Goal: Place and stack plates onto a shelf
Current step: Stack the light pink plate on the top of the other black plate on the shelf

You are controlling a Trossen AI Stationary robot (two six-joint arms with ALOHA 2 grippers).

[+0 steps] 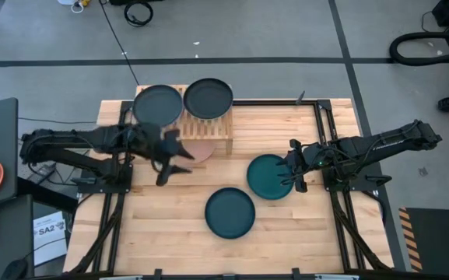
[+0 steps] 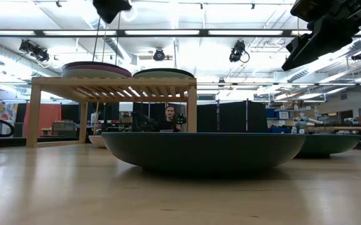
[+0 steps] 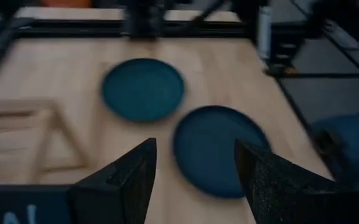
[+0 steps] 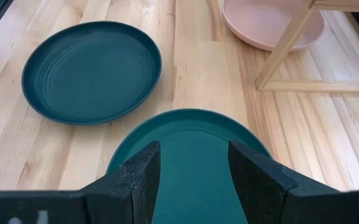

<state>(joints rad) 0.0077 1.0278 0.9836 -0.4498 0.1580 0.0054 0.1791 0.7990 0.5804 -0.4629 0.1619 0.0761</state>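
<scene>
Pale wooden tabletop [image 1: 170, 233]: two stacks of round dark plates [image 1: 158, 105] top the low slatted light-wood shelf [image 1: 216, 128], a pink plate [image 4: 269, 22] beneath. Left gripper [image 1: 170, 159] hangs partly open beside it; right gripper [image 1: 294, 167], fingers parted, hovers at the green-teal plate [image 1: 269, 176], dark teal plate [image 1: 229, 211] nearby.

- My high view looks straight down on the whole desk [image 1: 286, 225].
- My low view sits at desk height, close behind the dark teal plate [image 2: 205, 152], facing the shelf [image 2: 114, 87].
- Both wrist views look down near that plate, which all four views share.
</scene>
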